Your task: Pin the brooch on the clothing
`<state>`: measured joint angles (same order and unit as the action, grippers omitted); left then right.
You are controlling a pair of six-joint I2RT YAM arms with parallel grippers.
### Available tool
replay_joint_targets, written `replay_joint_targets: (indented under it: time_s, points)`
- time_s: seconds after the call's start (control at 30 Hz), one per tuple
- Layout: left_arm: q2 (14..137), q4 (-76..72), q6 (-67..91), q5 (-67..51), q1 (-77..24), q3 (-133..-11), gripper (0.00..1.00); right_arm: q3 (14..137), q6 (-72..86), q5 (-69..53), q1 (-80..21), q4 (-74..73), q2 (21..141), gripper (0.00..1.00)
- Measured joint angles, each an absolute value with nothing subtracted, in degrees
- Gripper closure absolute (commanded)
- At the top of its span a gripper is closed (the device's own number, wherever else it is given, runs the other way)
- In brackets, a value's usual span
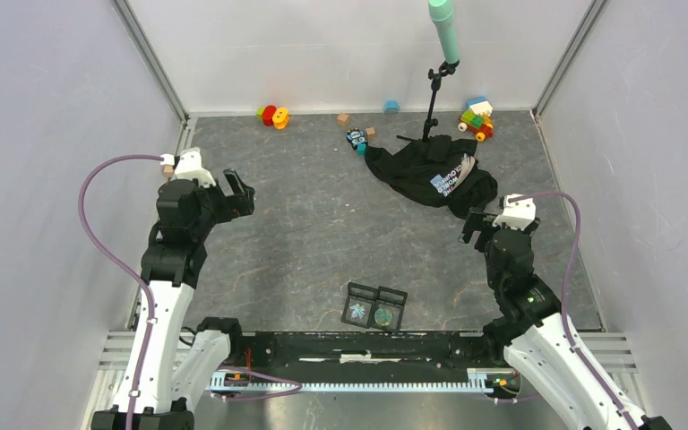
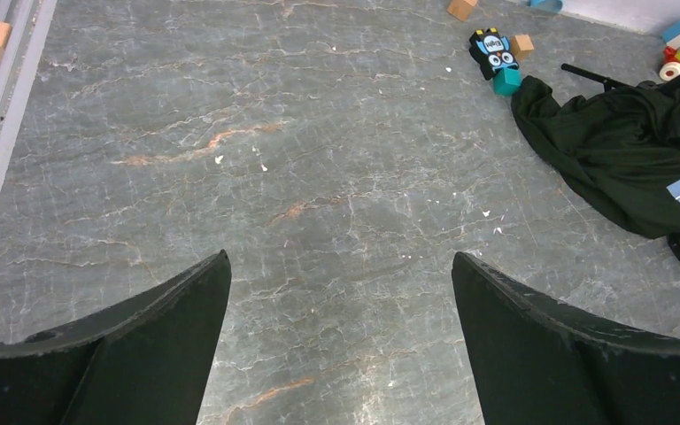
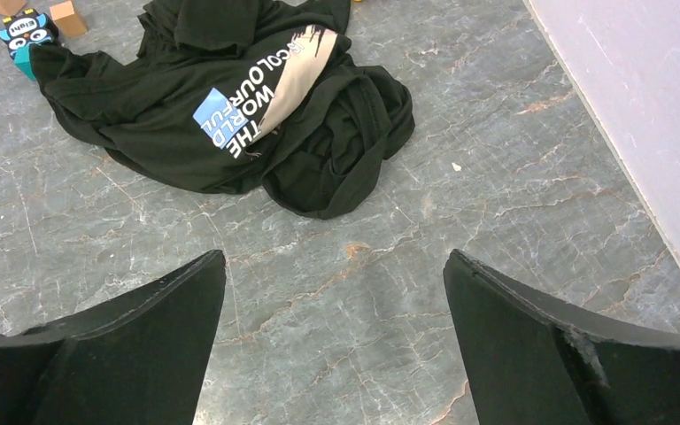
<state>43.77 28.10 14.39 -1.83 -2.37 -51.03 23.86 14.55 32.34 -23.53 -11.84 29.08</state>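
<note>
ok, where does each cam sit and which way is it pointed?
Top external: above and behind the robot, looking down on the table; left arm and right arm show, left gripper and right gripper open.
Left wrist: on the left arm, facing across the table toward its far right; left fingers at bottom.
Right wrist: on the right arm, facing down at the T-shirt; right fingers at bottom.
Shared: T-shirt in all three; toy block beside it too.

**Grey marbled counter, loosely scattered**

I see the counter (image 1: 305,233) carrying a crumpled black T-shirt (image 1: 430,175) at far right. Two small black cases (image 1: 376,306) sit touching side by side near my edge. Coloured toy blocks (image 1: 476,118) and a wooden cube (image 1: 343,118) lie along the far wall.
</note>
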Motion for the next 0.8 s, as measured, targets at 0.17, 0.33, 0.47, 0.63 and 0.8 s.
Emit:
replay_joint_targets:
  time_s: [0.17, 0.33, 0.47, 0.63, 0.8]
  points:
    - [43.1, 28.3, 14.6, -1.6, -2.4, -51.0, 0.00, 23.8, 14.0, 32.8, -23.5, -10.5, 27.2, 0.02]
    - [41.5, 27.6, 14.7, -5.2, -2.4, -50.2, 0.00, 23.6, 14.3, 33.3, -23.5, -10.0, 23.4, 0.02]
    - [42.6, 26.8, 15.1, -10.1, -3.5, -49.5, 0.00, 23.5, 15.7, 31.8, -23.5, -11.5, 22.4, 0.02]
    - [47.3, 27.2, 15.2, -12.6, -9.6, -50.3, 0.00, 23.5, 17.1, 27.8, -23.5, -12.2, 23.6, 0.02]
    - [54.4, 29.8, 17.8, -15.4, -14.8, -60.3, 0.00, 23.9, 17.8, 23.2, -23.5, -13.2, 30.0, 0.02]
